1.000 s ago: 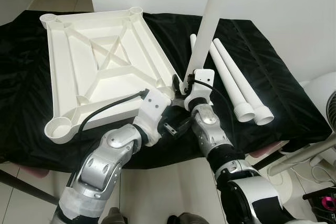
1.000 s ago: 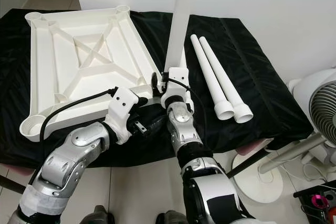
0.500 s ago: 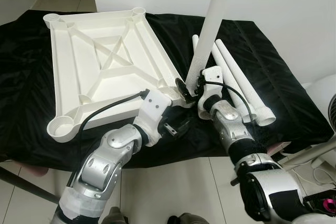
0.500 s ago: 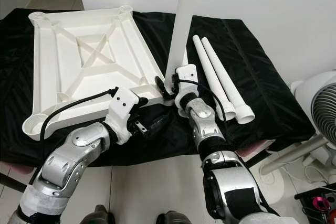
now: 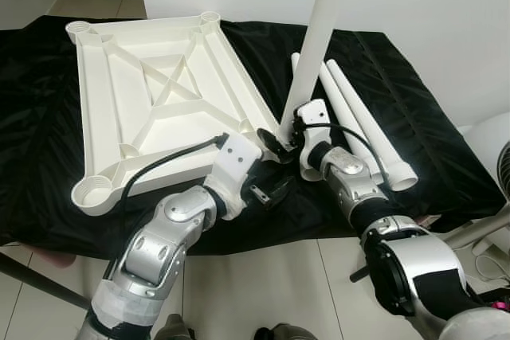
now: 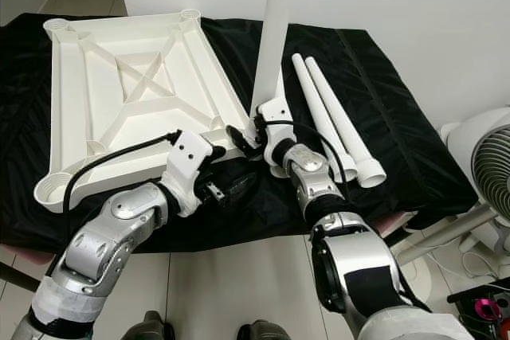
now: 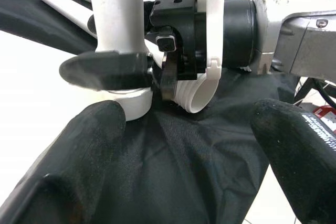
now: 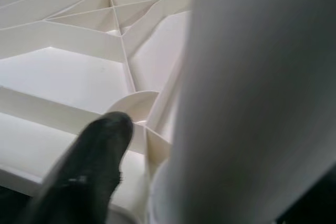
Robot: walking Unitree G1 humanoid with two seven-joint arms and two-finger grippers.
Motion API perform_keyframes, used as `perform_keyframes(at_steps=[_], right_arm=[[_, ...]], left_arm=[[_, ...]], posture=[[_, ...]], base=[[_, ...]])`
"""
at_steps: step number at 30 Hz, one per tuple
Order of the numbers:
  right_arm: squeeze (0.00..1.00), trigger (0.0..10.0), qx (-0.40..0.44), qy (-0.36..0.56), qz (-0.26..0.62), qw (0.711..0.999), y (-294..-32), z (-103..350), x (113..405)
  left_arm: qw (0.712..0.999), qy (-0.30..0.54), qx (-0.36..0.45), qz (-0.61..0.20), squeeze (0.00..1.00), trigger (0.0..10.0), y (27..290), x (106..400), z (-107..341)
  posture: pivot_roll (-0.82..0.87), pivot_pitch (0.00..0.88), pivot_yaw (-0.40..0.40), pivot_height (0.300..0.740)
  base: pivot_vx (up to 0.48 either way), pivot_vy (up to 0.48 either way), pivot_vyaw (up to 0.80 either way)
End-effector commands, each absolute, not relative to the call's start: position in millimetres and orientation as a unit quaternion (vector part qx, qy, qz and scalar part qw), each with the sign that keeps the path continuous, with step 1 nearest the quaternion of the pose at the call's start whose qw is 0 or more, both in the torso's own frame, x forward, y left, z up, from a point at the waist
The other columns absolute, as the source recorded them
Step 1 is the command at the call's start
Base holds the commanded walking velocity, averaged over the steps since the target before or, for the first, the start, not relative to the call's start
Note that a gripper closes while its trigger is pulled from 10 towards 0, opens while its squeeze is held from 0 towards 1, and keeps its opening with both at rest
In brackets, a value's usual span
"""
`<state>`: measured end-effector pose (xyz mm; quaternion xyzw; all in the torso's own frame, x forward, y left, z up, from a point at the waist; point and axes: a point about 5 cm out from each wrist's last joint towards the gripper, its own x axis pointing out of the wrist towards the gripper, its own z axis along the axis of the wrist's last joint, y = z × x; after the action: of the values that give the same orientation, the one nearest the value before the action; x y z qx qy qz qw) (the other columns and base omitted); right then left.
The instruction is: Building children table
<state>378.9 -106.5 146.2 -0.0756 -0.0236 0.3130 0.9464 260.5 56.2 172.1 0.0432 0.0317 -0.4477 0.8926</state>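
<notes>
Nearest the robot, the left gripper [image 5: 267, 190] hovers low over the black cloth [image 5: 446, 165] just in front of the near corner of the upturned table top [image 5: 159, 109], its jaws spread wide and holding nothing; in the left wrist view its two black fingers [image 7: 68, 145] frame the joint being worked on. Just beyond it, the right gripper [image 5: 284, 139] has its jaws open around the foot of an upright table leg [image 5: 315, 37], whose lower end sits at the table top's near right corner socket [image 7: 131, 100].

To do this step well, I judge the leg should be kept plumb over the socket and pressed or turned straight down, not at a lean; the free left gripper could steady the table top's edge so it does not slide on the cloth.

Farther back, three spare legs [image 5: 358, 121] lie on the cloth, well apart from the other three sockets [image 5: 92, 195].

Whether the leg is fully seated cannot be told: the right gripper hides the joint, and the leg's top runs out of frame. The right wrist view is blurred by the leg close to the lens.
</notes>
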Motion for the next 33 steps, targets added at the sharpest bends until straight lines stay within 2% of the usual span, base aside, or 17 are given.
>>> perform_keyframes(at_steps=[1, 2, 14, 15, 16, 21, 26, 30, 33], right_arm=[[0.00, 4.7, -0.086, -0.014, 0.327, 0.941, -104, 144, 378], [0.00, 0.0, -0.085, -0.006, 0.325, 0.942, -105, 142, 379], [0.00, 0.0, -0.055, 0.033, 0.291, 0.955, -114, 128, 378], [0.00, 4.0, -0.052, 0.033, 0.285, 0.957, -114, 127, 377], [0.00, 10.0, -0.045, 0.034, 0.278, 0.959, -112, 126, 377], [0.00, 10.0, -0.018, 0.036, 0.251, 0.967, -106, 124, 377], [0.00, 10.0, 0.025, 0.042, 0.160, 0.986, -95, 122, 379], [0.00, 10.0, 0.032, 0.040, 0.143, 0.988, -91, 123, 378], [0.00, 10.0, 0.056, 0.033, 0.098, 0.993, -84, 124, 377]], left_arm=[[0.898, 0.028, 0.048, -0.436, 0.00, 10.0, 55, 262, 173], [0.898, 0.027, 0.048, -0.436, 0.00, 10.0, 55, 262, 173], [0.899, 0.028, 0.046, -0.435, 0.00, 10.0, 55, 261, 173], [0.899, 0.029, 0.046, -0.436, 0.00, 10.0, 55, 261, 173], [0.898, 0.029, 0.046, -0.436, 0.00, 10.0, 55, 261, 173], [0.898, 0.029, 0.045, -0.437, 0.00, 10.0, 55, 261, 173], [0.900, 0.030, 0.043, -0.434, 0.00, 10.0, 55, 261, 173], [0.900, 0.030, 0.043, -0.432, 0.00, 10.0, 55, 261, 173], [0.902, 0.030, 0.041, -0.428, 0.00, 10.0, 57, 261, 172]], posture=[[0.04, 0.013, -0.067, 0.740], [0.04, 0.013, -0.069, 0.740], [0.03, 0.026, -0.063, 0.740], [0.03, 0.027, -0.062, 0.740], [0.03, 0.030, -0.062, 0.740], [0.03, 0.030, -0.062, 0.740], [0.03, 0.040, -0.068, 0.740], [0.03, 0.040, -0.068, 0.740], [0.02, 0.049, -0.073, 0.740]], base=[[0.000, 0.000, 0.00], [0.000, 0.000, 0.00], [0.000, 0.000, 0.00], [0.000, 0.000, 0.00], [0.000, 0.000, 0.00], [0.000, 0.000, 0.00], [0.000, 0.000, 0.00], [0.000, 0.000, 0.00], [0.000, 0.000, 0.00]])
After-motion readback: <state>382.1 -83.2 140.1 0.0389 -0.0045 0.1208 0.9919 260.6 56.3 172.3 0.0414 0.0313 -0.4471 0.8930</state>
